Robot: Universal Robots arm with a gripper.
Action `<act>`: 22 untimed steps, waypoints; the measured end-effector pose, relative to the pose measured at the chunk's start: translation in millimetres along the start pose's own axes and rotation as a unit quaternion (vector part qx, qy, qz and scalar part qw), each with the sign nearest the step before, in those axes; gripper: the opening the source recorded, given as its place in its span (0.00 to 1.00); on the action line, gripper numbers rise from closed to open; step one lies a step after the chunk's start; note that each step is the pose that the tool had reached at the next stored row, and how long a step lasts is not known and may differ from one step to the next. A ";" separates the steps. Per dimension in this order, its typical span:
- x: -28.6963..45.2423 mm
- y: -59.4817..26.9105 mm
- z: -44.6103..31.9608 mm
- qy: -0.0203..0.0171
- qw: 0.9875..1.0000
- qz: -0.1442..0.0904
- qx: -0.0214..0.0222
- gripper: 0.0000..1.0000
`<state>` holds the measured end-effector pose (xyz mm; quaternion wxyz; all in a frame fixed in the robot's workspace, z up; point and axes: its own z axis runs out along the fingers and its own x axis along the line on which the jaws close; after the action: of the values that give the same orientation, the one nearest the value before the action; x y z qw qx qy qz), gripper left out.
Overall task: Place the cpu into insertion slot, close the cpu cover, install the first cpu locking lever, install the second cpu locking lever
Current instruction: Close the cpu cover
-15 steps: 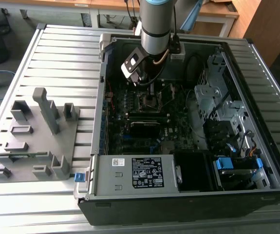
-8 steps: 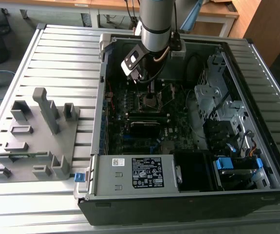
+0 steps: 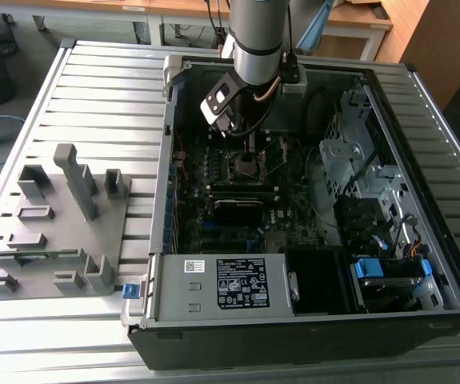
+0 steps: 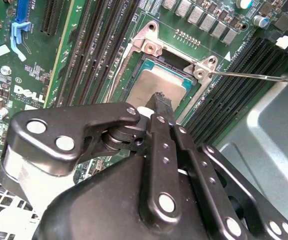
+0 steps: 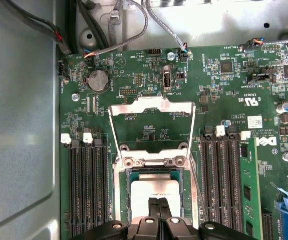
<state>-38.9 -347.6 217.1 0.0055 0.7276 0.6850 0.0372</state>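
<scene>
claw (image 5: 159, 201) pressed together, tips over the cpu (image 5: 142, 192) seated in the insertion slot (image 5: 128, 200); cpu cover (image 5: 151, 106) flipped open.

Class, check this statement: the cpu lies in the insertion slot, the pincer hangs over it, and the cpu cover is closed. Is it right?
No. The first wrist view shows the cpu cover open, swung back from the insertion slot. The cpu lies there, pincer over it.
</scene>
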 end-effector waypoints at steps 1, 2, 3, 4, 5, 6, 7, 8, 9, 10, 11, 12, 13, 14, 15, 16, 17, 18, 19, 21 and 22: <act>0.0 0.0 0.0 0.000 1.000 0.000 0.000 0.10; 0.0 0.0 -0.1 0.000 1.000 0.000 0.000 0.10; 0.1 0.1 -0.3 0.000 1.000 0.000 0.000 0.10; 0.1 0.1 -0.7 0.000 1.000 0.000 0.000 0.10; 0.1 0.1 -1.1 0.000 1.000 0.000 0.000 0.10; 0.1 0.1 -1.3 0.000 1.000 0.000 0.000 0.10; 0.1 0.1 -1.5 0.000 1.000 0.000 0.000 0.10; 0.1 0.1 -1.6 0.000 1.000 0.000 0.000 0.10; 0.1 0.1 -1.6 0.000 1.000 0.000 0.000 0.10; 0.1 0.1 -1.7 0.000 1.000 0.000 0.000 0.10; 0.1 0.1 -2.0 0.000 1.000 0.000 0.000 0.10; 0.1 0.1 -2.3 0.000 1.000 0.000 0.000 0.10; 0.1 0.2 -2.5 0.000 1.000 0.000 0.000 0.10; 0.1 0.2 -2.5 0.000 1.000 0.000 0.000 0.10; 0.1 0.2 -2.5 0.000 1.000 0.000 0.000 0.10; 0.1 0.2 -2.5 0.000 1.000 0.000 0.000 0.10; 0.2 0.2 -2.6 0.000 1.000 0.000 0.000 0.10; 0.1 0.2 -2.7 0.000 1.000 0.000 0.000 0.10; 0.1 0.2 -2.7 0.000 1.000 0.000 0.000 0.10; 0.1 0.2 -3.2 0.000 1.000 0.000 0.000 0.10; 0.1 0.2 -3.8 0.000 1.000 0.000 0.000 0.10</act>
<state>-38.9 -347.7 220.9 0.0056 0.7276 0.6850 0.0370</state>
